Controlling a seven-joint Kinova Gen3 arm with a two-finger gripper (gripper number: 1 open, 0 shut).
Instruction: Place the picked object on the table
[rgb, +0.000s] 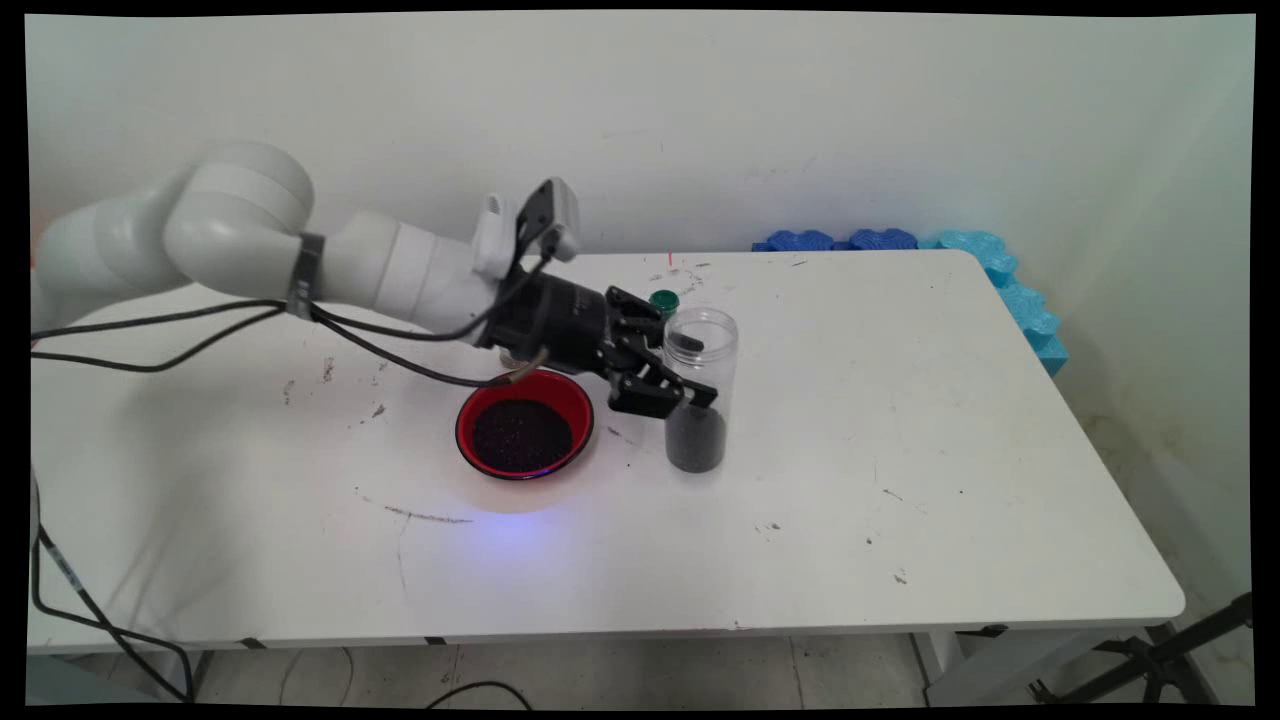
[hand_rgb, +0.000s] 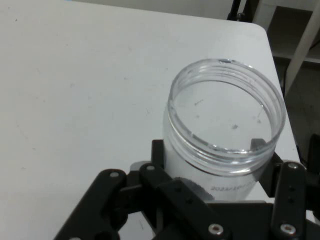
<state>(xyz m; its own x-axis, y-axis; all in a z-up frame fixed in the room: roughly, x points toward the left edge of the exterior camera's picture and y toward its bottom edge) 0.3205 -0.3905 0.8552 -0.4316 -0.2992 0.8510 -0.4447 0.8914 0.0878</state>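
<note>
Gripper: came in from the left, low over the bench, jaws clenched around the jar.
Jar: clear plastic, no lid on, held upright above the bench just right of the bowl. Bottom part was full of dark grainy stuff, the upper part looked empty. From the hand view the jar sat right between the jaws, open mouth facing the camera.
Bowl: red, on the bench just left of the jar, already had a layer of the same dark grains in it.
Cap: small green one, sat on the bench behind the jar, partly hidden by the gripper.
Foam: blue pieces along the far right edge, well apart from everything.
Progress: jar was grabbed and lifted but not tipped, its base looked to be off the bench.
</note>
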